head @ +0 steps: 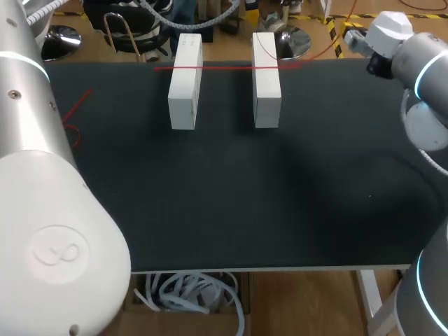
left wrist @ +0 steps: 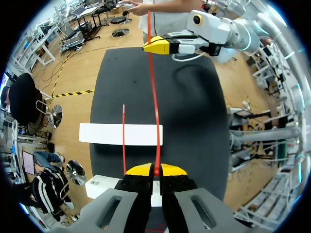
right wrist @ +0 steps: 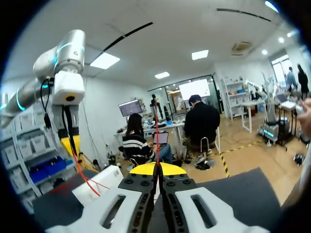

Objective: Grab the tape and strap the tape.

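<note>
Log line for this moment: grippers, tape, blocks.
left gripper: shut on red tape | right gripper: shut on red tape | tape: sagging between grippers, separate piece crossing left white block and right white block

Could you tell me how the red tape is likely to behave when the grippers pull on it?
Probably floppy: the red tape only runs straight where it lies across the two white blocks, while its free end bends loosely. It looks thin and narrow, so it is likely very light.
</note>
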Robot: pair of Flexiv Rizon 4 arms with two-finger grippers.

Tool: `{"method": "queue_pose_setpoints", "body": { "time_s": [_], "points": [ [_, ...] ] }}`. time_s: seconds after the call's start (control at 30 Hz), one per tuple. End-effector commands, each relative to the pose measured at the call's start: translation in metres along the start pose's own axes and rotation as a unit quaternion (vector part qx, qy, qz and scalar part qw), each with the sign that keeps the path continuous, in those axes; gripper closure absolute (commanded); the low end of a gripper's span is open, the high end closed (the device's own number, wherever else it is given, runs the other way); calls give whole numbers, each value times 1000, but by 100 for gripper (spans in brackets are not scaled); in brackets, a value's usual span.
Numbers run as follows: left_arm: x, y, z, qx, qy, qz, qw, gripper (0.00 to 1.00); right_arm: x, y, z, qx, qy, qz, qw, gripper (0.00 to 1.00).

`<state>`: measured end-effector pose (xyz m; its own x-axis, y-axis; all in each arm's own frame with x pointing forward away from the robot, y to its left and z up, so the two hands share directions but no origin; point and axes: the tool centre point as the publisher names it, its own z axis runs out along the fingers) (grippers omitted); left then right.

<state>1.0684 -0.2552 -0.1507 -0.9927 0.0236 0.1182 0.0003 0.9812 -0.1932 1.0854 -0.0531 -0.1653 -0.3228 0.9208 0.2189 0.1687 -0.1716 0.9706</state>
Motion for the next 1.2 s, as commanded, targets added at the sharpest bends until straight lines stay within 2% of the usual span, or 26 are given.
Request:
{"method": "queue_pose_setpoints", "body": {
  "time_s": [0.03,0.33,0.4,0.43,0.63,0.73,0.8,0.9,1.03,1.2],
  "points": [
    [0,-1,-1,-2,1,-1,1000,100,2,10,-3,157,-40,-161,974,100],
    [0,-1,-1,-2,1,-1,1000,100,3,11,-5,175,-85,-272,943,100],
    [0,-1,-1,-2,1,-1,1000,100,4,11,-5,175,-98,-275,940,100],
    [0,-1,-1,-2,1,-1,1000,100,4,10,-6,184,-107,-286,934,100],
    [0,-1,-1,-2,1,-1,1000,100,4,5,-5,184,-119,-275,936,100],
    [0,-1,-1,-2,1,-1,1000,100,1,-1,-3,204,-143,-298,922,100],
    [0,-1,-1,-2,1,-1,1000,100,-2,-5,-2,205,-150,-281,926,100],
    [0,-1,-1,-2,1,-1,1000,100,-1,-7,0,213,-162,-298,916,100],
    [0,-1,-1,-2,1,-1,1000,100,-2,-9,1,235,-162,-328,901,100],
    [0,-1,-1,-2,1,-1,1000,100,0,-10,2,244,-159,-355,888,100]
  ]
}}
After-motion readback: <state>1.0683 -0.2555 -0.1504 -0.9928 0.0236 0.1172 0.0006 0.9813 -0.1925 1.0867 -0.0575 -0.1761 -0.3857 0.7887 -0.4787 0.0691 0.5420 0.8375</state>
